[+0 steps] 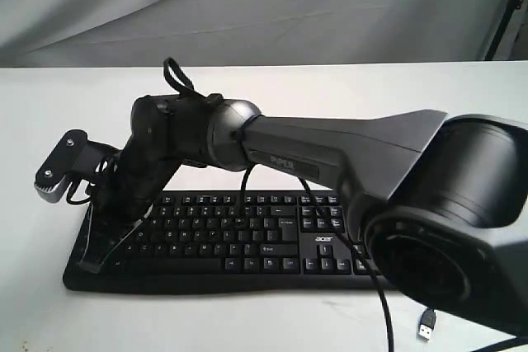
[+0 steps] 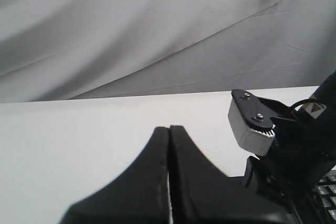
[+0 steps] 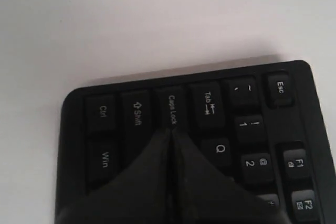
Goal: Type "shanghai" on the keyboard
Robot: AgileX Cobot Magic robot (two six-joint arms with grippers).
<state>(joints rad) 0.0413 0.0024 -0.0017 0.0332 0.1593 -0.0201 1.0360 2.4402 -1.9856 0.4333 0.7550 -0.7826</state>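
The black keyboard (image 1: 247, 237) lies along the front of the white table, with the acer logo (image 1: 323, 239) near its number pad. My right arm reaches across to the keyboard's left end. There the right gripper (image 1: 89, 265) points down, shut and holding nothing. In the right wrist view its tips (image 3: 170, 129) sit just short of the Caps Lock key (image 3: 171, 109), beside Q (image 3: 220, 148); the keys under the fingers are hidden. My left gripper (image 2: 169, 128) is shut and empty over bare table, with a corner of the keyboard (image 2: 326, 192) to its side. It does not show in the exterior view.
The keyboard's black cable (image 1: 384, 307) trails off the front, its USB plug (image 1: 426, 326) lying loose on the table. The right arm's wrist camera (image 2: 252, 124) stands close to my left gripper. Grey cloth (image 1: 264, 6) hangs behind the table.
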